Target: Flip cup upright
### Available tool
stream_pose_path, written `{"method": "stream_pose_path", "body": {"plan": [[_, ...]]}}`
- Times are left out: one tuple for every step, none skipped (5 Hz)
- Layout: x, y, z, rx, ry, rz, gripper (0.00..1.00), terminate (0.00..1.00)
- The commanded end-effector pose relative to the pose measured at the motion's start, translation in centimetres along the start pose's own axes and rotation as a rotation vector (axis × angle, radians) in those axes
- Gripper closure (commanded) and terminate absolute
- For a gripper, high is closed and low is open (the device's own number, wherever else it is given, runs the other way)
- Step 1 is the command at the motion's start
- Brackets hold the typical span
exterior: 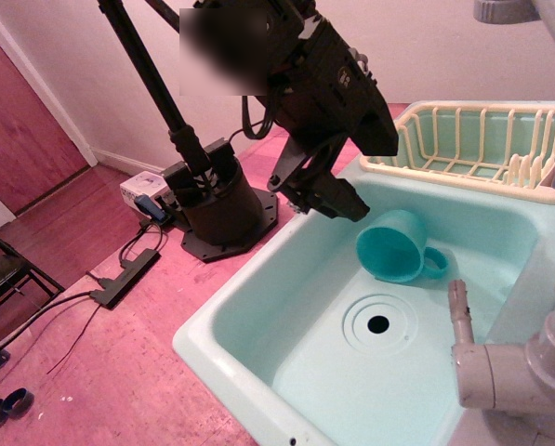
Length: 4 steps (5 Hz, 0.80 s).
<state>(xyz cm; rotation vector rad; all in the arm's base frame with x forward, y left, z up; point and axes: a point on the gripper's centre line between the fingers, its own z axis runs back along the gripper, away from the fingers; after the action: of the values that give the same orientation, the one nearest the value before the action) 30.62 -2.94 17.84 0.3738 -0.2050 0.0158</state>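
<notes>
Cup position: the teal cup (396, 244) lay tipped in the pale mint sink (258, 307), toward the back wall, rim facing down and left, base up and to the right.
Handle: its loop handle stuck out on the right, low, near the sink floor.
Drain: the drain hole (378, 324) sat in front of the cup, near but apart from it.
Claw: the black gripper (337, 200) hung just left of the cup and above the rim; its fingers were wide open and it held nothing.
Contact: no touch with the cup appeared.
Step in hand: most likely the approach to grasp.
Doing it well: keep the fingers open, take the upper wall near the rim, avoid the handle side, then rotate until the base faces down.
Risk: smooth walls could slip; a sideways nudge might roll the cup toward the drain.
Nearby: the cream dish rack (482, 144) stood behind the sink, well apart.
</notes>
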Motion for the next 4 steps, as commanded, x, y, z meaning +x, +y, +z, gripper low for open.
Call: {"method": "stream_pose_path", "body": {"plan": [[0.0,0.0,0.0,0.000,0.000,0.000,0.00,0.00],[-0.5,0.3,-0.4,0.000,0.007,0.012,0.00,0.00],[-1.1,0.3,-1.5,-0.006,0.015,0.018,0.00,0.00],[-2.4,0.4,-3.0,-0.004,0.012,0.054,0.00,0.00]]}}
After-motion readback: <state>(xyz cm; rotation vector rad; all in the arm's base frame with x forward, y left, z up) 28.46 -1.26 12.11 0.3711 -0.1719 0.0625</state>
